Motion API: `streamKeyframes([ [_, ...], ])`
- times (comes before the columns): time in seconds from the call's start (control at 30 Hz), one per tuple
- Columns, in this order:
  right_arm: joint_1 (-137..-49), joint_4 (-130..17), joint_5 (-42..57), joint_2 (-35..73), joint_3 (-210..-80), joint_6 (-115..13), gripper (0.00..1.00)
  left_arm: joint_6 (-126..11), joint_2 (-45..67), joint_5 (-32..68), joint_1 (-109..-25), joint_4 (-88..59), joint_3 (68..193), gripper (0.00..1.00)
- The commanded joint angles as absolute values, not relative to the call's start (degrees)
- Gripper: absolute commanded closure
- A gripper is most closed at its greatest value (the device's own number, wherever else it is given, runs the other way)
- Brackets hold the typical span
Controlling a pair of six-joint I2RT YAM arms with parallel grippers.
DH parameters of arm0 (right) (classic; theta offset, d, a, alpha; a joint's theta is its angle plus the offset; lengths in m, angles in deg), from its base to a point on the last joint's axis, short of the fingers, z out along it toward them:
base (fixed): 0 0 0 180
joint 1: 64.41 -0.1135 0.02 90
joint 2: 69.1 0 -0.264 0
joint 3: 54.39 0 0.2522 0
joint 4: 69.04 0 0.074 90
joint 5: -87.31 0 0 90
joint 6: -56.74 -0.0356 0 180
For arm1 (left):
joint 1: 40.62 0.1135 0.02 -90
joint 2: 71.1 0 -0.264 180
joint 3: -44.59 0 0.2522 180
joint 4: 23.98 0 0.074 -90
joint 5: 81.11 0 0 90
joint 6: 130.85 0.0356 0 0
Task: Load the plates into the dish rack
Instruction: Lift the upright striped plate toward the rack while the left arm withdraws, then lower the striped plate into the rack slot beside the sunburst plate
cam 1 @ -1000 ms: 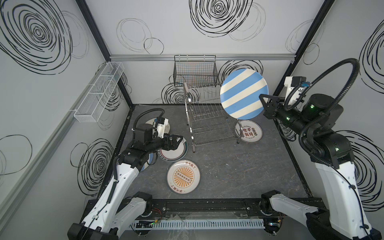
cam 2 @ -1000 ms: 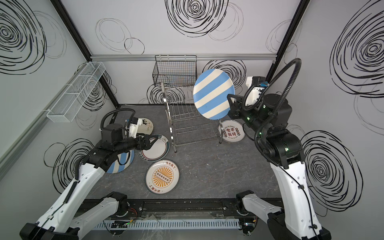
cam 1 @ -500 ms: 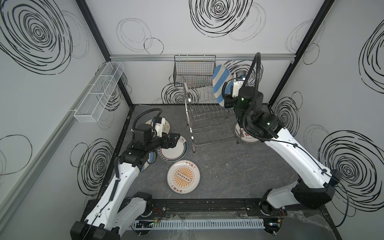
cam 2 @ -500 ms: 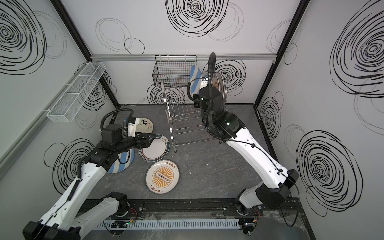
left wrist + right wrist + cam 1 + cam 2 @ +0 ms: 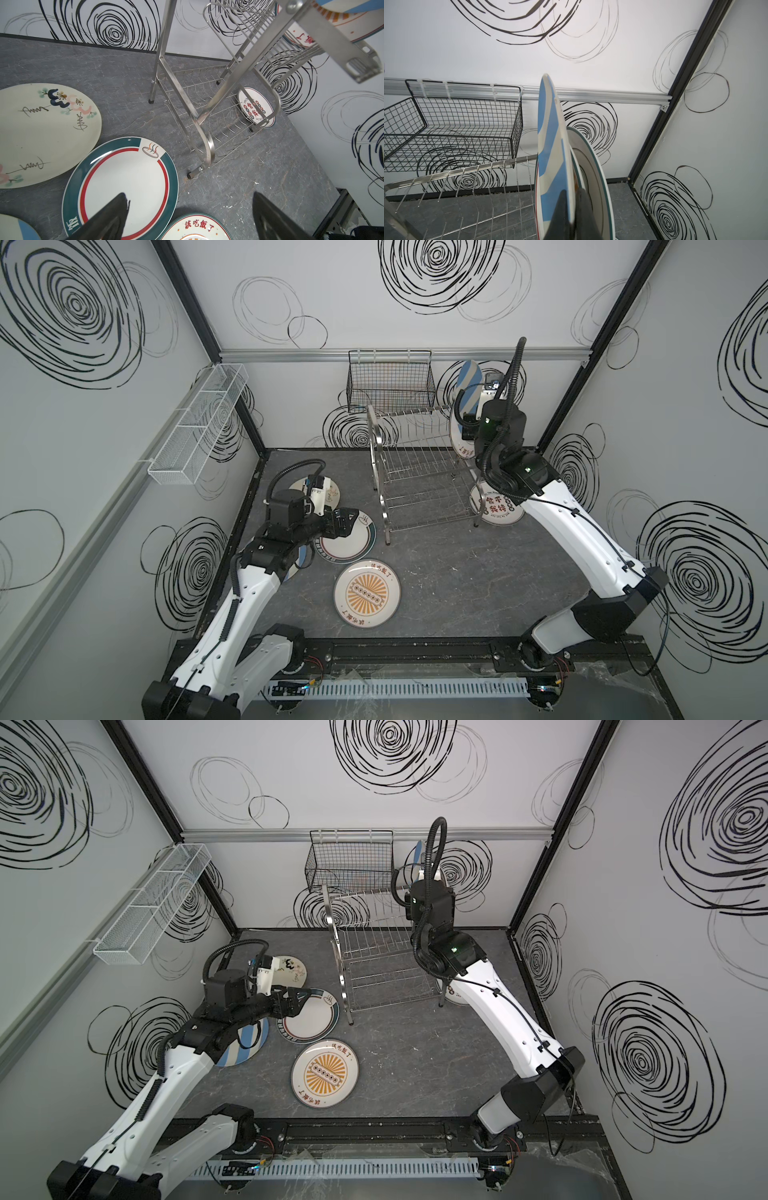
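Striped plate point(image 5: 548, 145) upright, on edge

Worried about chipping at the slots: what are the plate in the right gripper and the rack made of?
Held plate: looks like glazed ceramic. It is glossy, with painted blue and cream bands, though melamine can't be ruled out. Rack: polished metal, probably stainless steel, going by its mirror-bright tubes and thin shiny wires.
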State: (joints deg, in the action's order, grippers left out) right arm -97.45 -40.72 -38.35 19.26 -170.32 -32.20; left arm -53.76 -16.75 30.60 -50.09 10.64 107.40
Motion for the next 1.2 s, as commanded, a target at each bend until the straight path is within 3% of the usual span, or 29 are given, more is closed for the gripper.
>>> streamKeyframes([
  [0.0, -97.39, -44.22, -35.69, 20.17, -172.57, -33.3, 1.0, -52.04, -17.23, 29.94, -49.67, 9.63, 107.39, 0.04],
  [1.17, -97.46, -50.57, -36.98, 22.92, -171.12, -33.05, 1.0, -52.19, -16.54, 30.95, -49.62, 8.77, 106.18, 0.04],
])
